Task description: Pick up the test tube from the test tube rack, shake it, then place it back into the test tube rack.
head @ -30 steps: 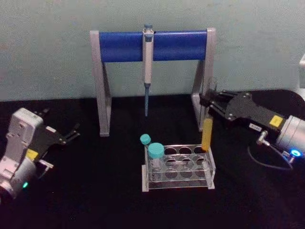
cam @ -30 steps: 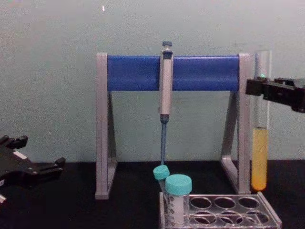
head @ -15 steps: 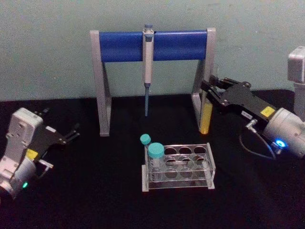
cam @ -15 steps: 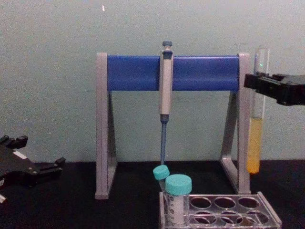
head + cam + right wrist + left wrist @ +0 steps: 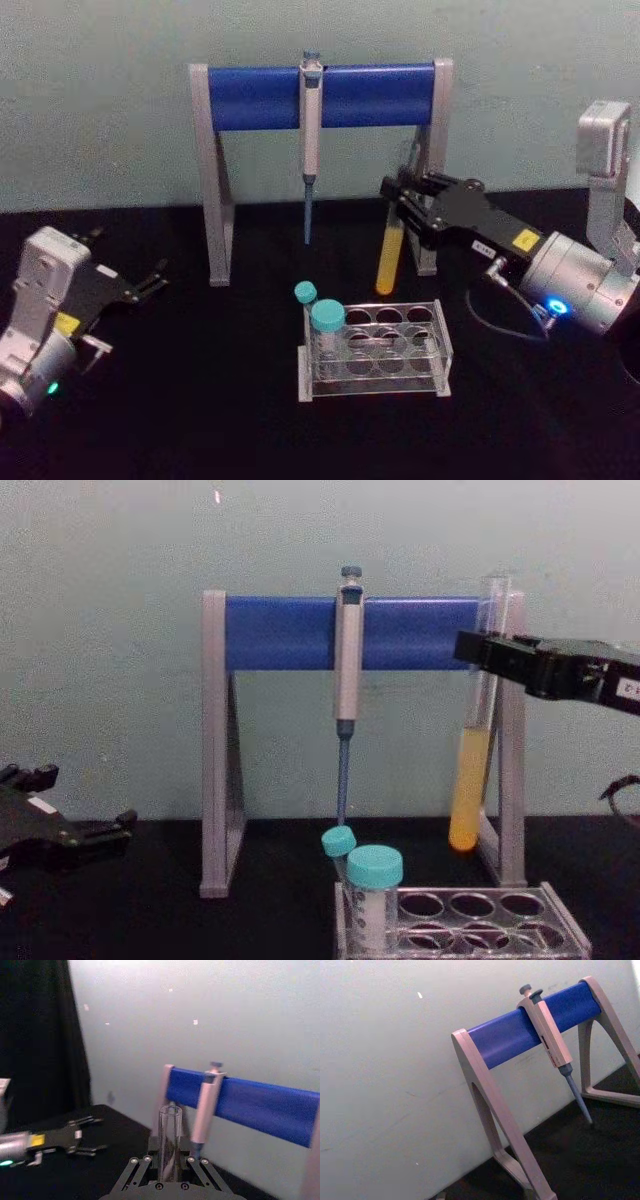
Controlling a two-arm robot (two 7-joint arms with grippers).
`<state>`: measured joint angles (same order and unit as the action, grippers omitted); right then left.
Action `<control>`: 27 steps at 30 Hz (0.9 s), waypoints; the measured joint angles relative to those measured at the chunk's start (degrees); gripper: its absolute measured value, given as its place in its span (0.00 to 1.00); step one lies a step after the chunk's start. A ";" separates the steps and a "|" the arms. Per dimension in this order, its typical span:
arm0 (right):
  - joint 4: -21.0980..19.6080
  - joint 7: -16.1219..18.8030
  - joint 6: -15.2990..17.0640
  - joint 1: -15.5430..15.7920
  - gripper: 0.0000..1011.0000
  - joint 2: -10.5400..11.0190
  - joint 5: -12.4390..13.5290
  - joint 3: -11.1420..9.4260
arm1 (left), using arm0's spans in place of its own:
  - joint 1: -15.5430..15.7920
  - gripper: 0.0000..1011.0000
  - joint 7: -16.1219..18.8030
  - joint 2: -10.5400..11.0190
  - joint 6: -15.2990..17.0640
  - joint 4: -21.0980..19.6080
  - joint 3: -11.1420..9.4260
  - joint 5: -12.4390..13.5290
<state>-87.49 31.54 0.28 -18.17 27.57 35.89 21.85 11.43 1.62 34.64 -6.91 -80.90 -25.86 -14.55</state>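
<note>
On the black bench [image 5: 200,420] we see the grey-and-blue pipette stand [image 5: 260,97], a pipette [image 5: 310,120] hung from its bar. Our left end effector [image 5: 150,280] rests at the left, fingers spread. The test tube rack [image 5: 440,350] sits in front, two teal-capped tubes [image 5: 327,320] at its left end. Our right end effector [image 5: 400,205] is clenched on the upper part of the test tube [image 5: 388,262], holding it tilted in the air behind the rack, yellow-orange liquid in its lower part.
</note>
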 joint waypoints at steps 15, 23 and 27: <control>-3.36 2.29 2.33 0.79 0.23 6.89 0.70 1.32 | 0.00 0.99 0.00 0.00 0.00 0.00 0.00 0.00; -2.36 0.99 1.39 0.81 0.23 5.95 0.47 1.20 | 0.00 0.99 0.00 0.00 0.00 0.00 0.00 0.00; -1.56 1.16 1.14 0.38 0.23 5.36 0.37 1.66 | 0.00 0.99 0.00 0.00 0.00 0.00 0.00 0.00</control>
<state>-89.05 32.70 1.42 -17.78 32.93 36.26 23.51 11.43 1.62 34.65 -6.91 -80.90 -25.86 -14.55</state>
